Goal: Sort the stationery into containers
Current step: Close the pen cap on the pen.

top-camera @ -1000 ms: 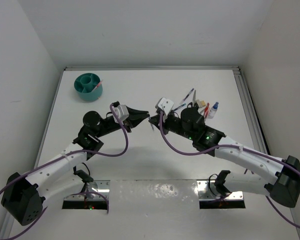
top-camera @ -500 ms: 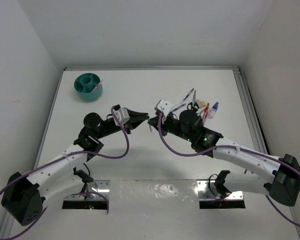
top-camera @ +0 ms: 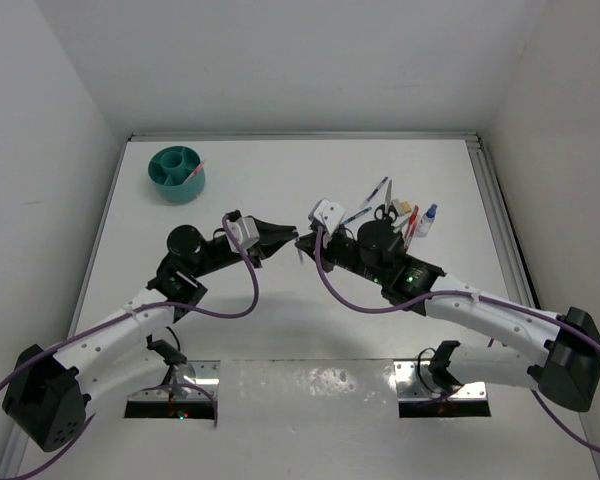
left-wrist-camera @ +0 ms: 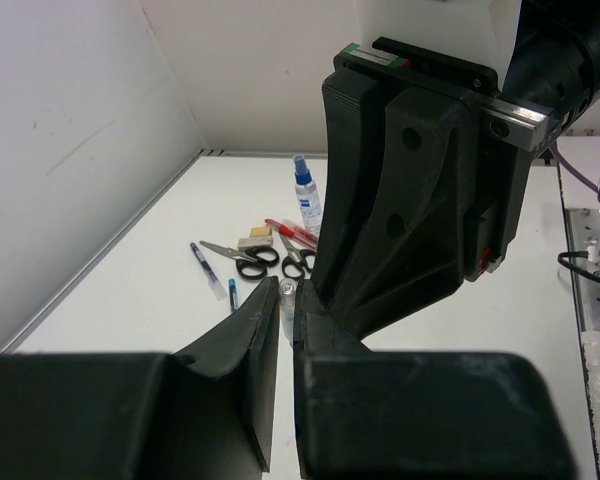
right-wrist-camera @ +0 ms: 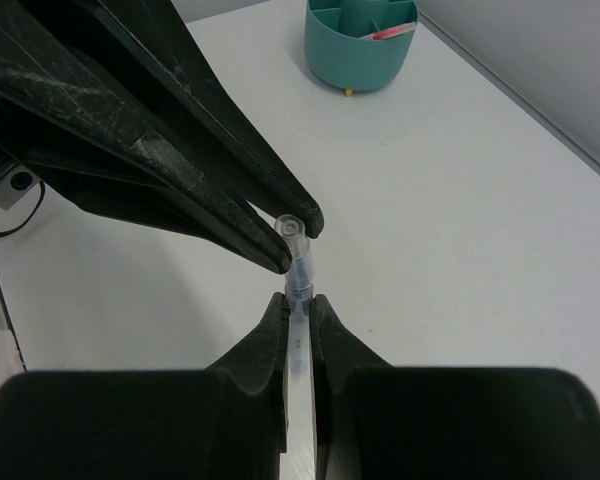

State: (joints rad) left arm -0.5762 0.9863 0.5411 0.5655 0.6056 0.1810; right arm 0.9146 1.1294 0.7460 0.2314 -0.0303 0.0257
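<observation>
A clear-bodied pen (right-wrist-camera: 298, 272) hangs in mid-air between both grippers over the table's middle. My right gripper (right-wrist-camera: 298, 305) is shut on its barrel. My left gripper (left-wrist-camera: 287, 300) is shut on its capped end (left-wrist-camera: 287, 291). In the top view the two grippers (top-camera: 292, 237) (top-camera: 304, 243) meet tip to tip. The round teal organiser (top-camera: 177, 172) stands at the far left with a red pen (top-camera: 196, 169) in it; it also shows in the right wrist view (right-wrist-camera: 360, 45). The remaining stationery lies at the far right: two black-handled scissors (left-wrist-camera: 248, 260), beige block (left-wrist-camera: 257, 241), red pens (left-wrist-camera: 295, 232), blue-capped bottle (left-wrist-camera: 304, 190).
A blue pen (top-camera: 379, 189) lies at the back of the pile, behind the right arm's wrist. A raised rail (top-camera: 495, 215) runs along the table's right edge, and white walls close in the back and sides.
Since a second ago both grippers have shifted only slightly while staying together at the pen. Nothing has visibly moved in the last half second.
</observation>
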